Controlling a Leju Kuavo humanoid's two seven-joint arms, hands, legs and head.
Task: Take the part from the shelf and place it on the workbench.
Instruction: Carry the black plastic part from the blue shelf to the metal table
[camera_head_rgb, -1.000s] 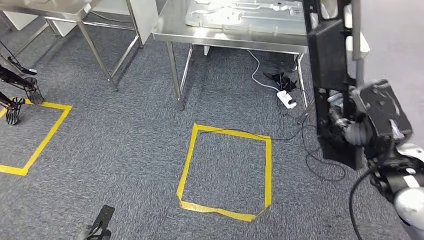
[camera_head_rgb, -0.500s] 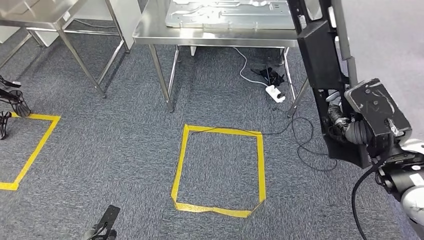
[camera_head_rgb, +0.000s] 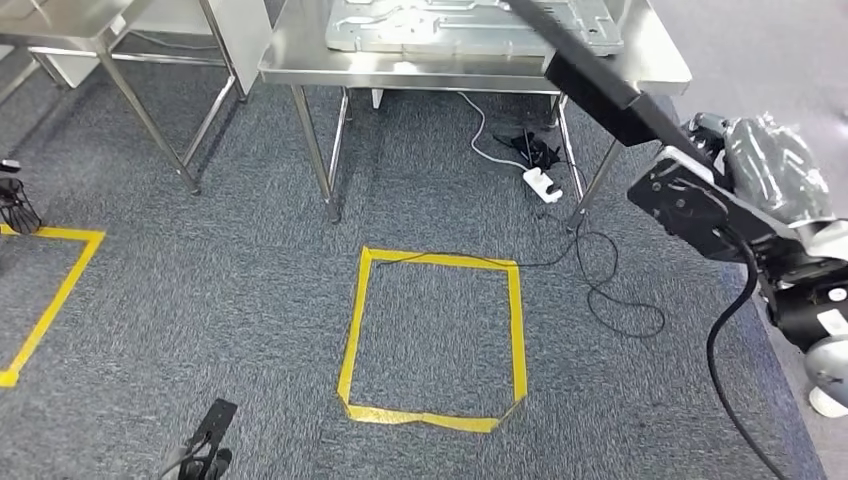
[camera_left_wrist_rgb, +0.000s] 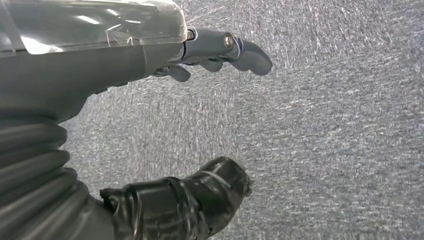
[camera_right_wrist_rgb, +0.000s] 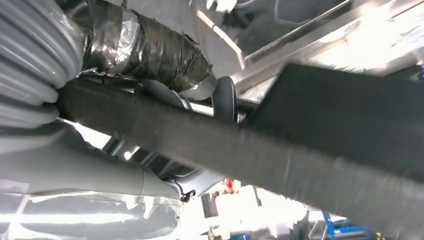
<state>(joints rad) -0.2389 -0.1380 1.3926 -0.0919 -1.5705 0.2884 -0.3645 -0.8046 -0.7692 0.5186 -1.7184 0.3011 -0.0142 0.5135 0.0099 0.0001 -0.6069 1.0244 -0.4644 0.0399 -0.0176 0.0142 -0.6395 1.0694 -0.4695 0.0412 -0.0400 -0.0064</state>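
While the long black part (camera_head_rgb: 600, 85) hangs tilted in my right robot hand (camera_head_rgb: 715, 140), its far end over the desk (camera_head_rgb: 300, 60), I fear clipping the desk edge. My left robot hand (camera_left_wrist_rgb: 220, 47) hangs empty, fingers apart.

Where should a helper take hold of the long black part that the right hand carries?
At the wider block section of the black part, from the workbench side. It is long and tilted, and the right hand holds its lower end, so that stretch is free.
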